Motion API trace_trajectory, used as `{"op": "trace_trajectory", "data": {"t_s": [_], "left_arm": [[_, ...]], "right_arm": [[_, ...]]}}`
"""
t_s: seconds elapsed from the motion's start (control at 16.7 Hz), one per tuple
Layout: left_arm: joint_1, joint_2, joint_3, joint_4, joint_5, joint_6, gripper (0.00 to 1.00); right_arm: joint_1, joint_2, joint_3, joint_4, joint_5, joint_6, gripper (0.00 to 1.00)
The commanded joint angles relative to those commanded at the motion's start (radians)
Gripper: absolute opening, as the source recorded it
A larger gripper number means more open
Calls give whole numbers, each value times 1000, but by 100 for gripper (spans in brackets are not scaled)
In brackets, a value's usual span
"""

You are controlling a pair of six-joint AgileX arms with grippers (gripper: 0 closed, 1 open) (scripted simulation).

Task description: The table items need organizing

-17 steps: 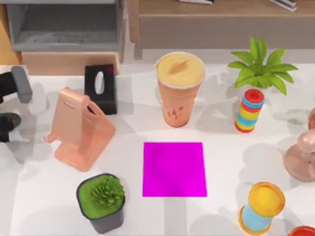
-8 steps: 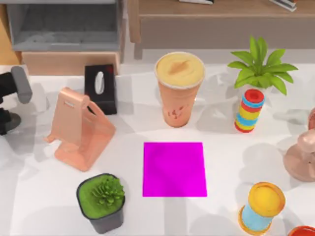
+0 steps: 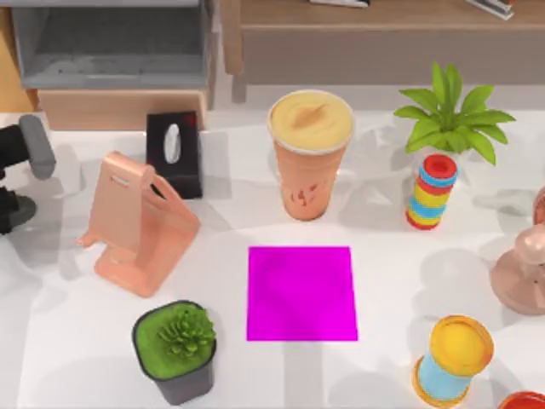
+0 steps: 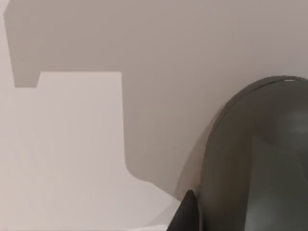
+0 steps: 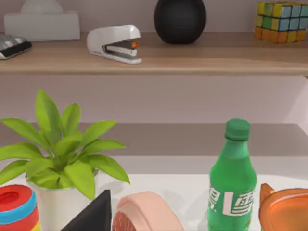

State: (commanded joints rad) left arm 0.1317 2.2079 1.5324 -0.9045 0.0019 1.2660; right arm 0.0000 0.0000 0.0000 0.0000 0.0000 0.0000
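The white table (image 3: pixel 400 256) sits before wooden shelving. At its far left edge the left gripper (image 3: pixel 19 175) hangs low, holding its place of half a second ago; whether its jaws hold anything I cannot tell. The orange cup (image 3: pixel 310 153) stands unmoved behind the magenta mat (image 3: pixel 301 293).

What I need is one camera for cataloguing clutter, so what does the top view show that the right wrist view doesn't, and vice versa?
Top view: the orange cup, magenta mat, pink stand, black box, dark-potted succulent, and the left gripper at the table's left edge.
Right wrist view: a green bottle and a colour cube on a shelf.
Both: the leafy plant and the striped ring stack beside it.
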Motion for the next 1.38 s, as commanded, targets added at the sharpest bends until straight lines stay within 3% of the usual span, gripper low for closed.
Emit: {"op": "trace_trajectory", "data": {"t_s": [0.3, 0.72, 1.14, 1.38], "left_arm": [[5, -25, 37, -51, 3, -10, 0], [-5, -105, 245, -346, 2, -6, 0], [-11, -118, 260, -358, 4, 6, 0], [-141, -211, 290, -348, 37, 143, 0]], "right_arm": [[0, 0, 0, 0, 0, 0, 100], [0, 0, 0, 0, 0, 0, 100], [0, 0, 0, 0, 0, 0, 100], [0, 0, 0, 0, 0, 0, 100]]}}
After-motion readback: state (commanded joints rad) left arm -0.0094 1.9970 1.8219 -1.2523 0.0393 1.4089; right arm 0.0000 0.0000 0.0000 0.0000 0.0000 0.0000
